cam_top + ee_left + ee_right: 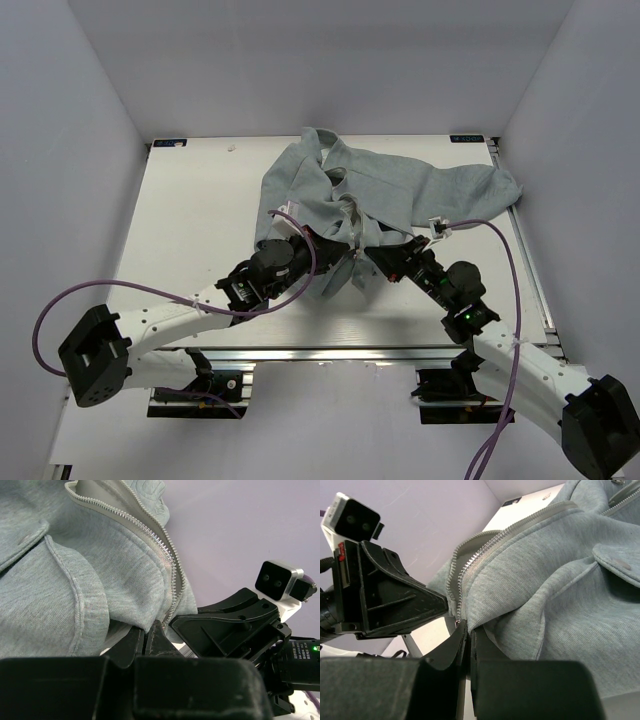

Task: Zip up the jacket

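1 jacket (400,190), pinched by left hand (150,632), right hand (468,632).

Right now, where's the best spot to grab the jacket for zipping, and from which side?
The jacket's near hem beside the zipper's bottom ends, coming from the arms' side: both tooth rows run down to that hem, facing the arms. The left gripper and right gripper pinch there.

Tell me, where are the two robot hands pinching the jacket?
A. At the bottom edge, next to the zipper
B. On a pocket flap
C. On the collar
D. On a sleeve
A: each wrist view shows its own fingers, the left gripper and the right gripper, closed on the bottom hem of the jacket right where the zipper teeth end.
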Robot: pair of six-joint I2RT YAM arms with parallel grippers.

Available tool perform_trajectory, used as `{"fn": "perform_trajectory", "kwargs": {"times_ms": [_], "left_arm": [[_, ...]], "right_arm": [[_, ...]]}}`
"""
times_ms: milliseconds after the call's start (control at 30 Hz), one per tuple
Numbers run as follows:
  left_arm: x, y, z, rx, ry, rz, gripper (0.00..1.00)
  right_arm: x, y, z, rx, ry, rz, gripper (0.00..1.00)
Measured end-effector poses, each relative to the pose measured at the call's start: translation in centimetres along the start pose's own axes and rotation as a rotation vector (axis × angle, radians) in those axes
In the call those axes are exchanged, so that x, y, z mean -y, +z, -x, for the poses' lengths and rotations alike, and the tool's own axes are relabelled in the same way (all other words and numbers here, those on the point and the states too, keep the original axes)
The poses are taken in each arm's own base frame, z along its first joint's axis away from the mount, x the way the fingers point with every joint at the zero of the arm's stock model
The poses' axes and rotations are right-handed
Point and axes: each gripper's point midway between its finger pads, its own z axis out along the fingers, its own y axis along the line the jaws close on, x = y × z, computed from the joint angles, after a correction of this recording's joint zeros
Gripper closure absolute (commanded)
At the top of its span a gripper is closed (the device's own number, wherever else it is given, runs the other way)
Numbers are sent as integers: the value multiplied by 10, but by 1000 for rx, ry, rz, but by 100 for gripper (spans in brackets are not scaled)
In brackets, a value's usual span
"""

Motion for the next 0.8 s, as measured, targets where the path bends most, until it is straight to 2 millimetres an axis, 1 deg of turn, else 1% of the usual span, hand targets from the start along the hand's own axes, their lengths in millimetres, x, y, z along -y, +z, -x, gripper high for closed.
{"fn": "perform_trajectory", "kwargs": {"times_ms": [567, 800], "left_arm": [[0, 0, 0, 2, 9, 1, 100], [-1, 0, -1, -4, 12, 0, 100]], "right_arm": [[0, 0, -3, -11, -3, 1, 100], [-4, 0, -1, -8, 0, 25, 100]]}}
